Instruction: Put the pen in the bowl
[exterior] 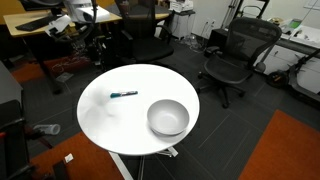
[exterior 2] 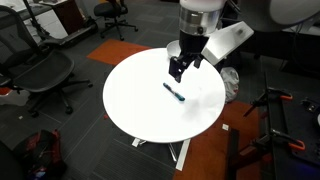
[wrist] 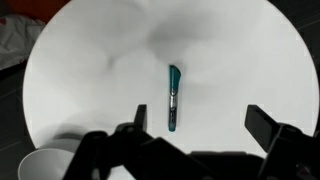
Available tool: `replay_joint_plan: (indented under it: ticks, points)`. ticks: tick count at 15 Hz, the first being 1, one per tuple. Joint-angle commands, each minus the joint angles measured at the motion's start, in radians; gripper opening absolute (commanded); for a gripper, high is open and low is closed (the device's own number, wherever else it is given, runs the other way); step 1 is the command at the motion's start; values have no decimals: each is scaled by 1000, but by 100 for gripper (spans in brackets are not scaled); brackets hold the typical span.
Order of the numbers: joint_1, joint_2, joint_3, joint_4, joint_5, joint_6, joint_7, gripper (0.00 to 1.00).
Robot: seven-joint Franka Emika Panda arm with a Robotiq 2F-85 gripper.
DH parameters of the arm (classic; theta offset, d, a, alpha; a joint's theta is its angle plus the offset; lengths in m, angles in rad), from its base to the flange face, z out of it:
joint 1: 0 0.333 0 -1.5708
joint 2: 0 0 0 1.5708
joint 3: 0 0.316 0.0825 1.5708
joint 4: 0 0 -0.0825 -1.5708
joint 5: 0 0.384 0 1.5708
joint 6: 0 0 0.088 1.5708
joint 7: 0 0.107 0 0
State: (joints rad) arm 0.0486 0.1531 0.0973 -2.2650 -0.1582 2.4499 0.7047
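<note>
The pen point(wrist: 174, 98), dark with a teal section, lies flat on the round white table point(wrist: 90, 70). It also shows in both exterior views point(exterior: 123, 95) point(exterior 2: 174, 93). My gripper point(wrist: 200, 125) is open and empty, hovering well above the table. In the wrist view the pen lies ahead of the jaws, nearer the left finger. In an exterior view the gripper point(exterior 2: 177, 72) hangs above the pen's far end. The light-grey bowl point(exterior: 168, 118) stands empty on the table, apart from the pen. Its rim shows at the wrist view's lower left point(wrist: 38, 165). It is partly hidden in the exterior view that shows the arm.
The table point(exterior: 120, 120) holds only the pen and bowl. Black office chairs point(exterior: 232, 55) point(exterior 2: 45, 75) stand around it. Desks with clutter point(exterior: 60, 20) line the back. An orange carpet patch point(exterior: 290, 150) lies beside the table.
</note>
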Motion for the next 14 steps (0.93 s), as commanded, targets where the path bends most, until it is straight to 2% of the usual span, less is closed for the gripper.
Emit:
replay_joint_plan:
  ticks: [1,6,14]
  points:
    - [34,123,-52,71,-4,50,21,100]
    - [56,266,-107,150,32,118,-4,100]
    - [72,435,-166,289,86,122,-11,100]
